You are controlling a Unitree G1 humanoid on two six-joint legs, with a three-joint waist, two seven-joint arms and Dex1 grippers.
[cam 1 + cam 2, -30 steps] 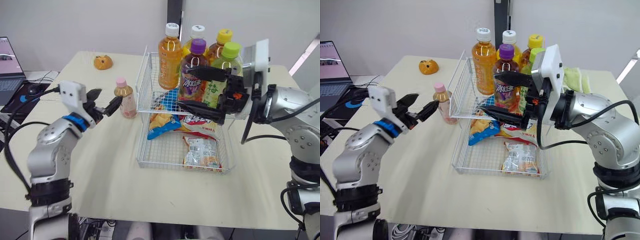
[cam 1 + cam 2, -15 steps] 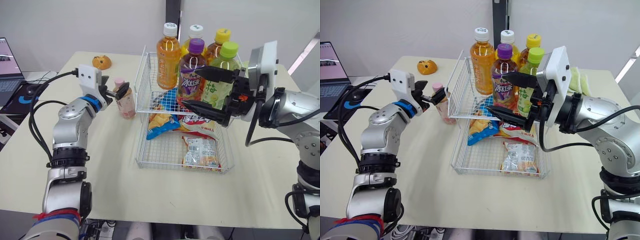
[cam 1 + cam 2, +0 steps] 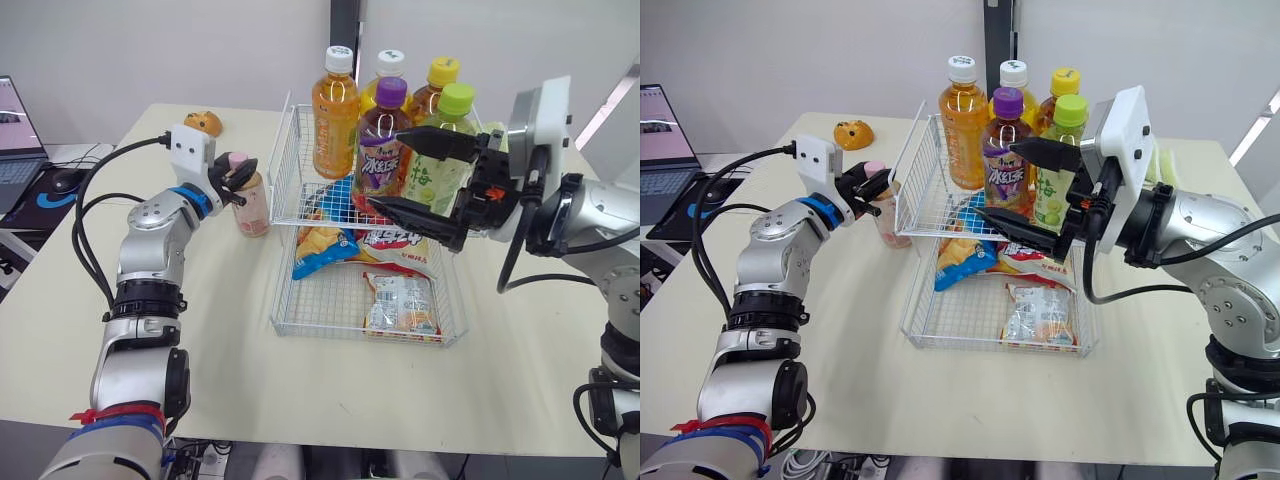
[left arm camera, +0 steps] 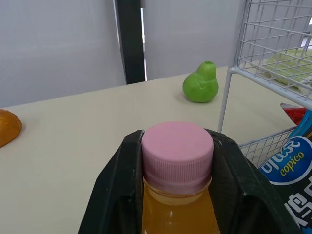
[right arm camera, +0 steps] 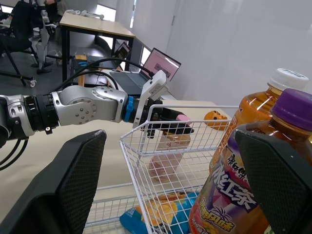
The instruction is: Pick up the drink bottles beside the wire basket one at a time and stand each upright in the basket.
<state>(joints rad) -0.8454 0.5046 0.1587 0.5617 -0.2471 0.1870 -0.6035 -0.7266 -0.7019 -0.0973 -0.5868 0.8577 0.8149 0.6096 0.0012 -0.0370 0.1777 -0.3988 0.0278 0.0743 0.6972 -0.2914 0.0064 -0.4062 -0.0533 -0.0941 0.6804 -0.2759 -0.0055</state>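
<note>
A small pink-capped bottle of pale drink stands upright on the table, just left of the wire basket. My left gripper is shut on its neck; in the left wrist view both black fingers press against the pink cap. Several taller bottles stand at the back of the basket, among them an orange one and a purple-capped one. My right gripper hangs wide open over the basket, in front of those bottles, holding nothing.
Snack packets lie on the basket floor. An orange bun-shaped toy sits at the table's far left, and a green pear lies behind the basket. A laptop stands off the table's left edge.
My left gripper reached in from the left to the pink-capped bottle, and its open fingers closed around the cap. The right gripper stayed open, drifting slightly right.
</note>
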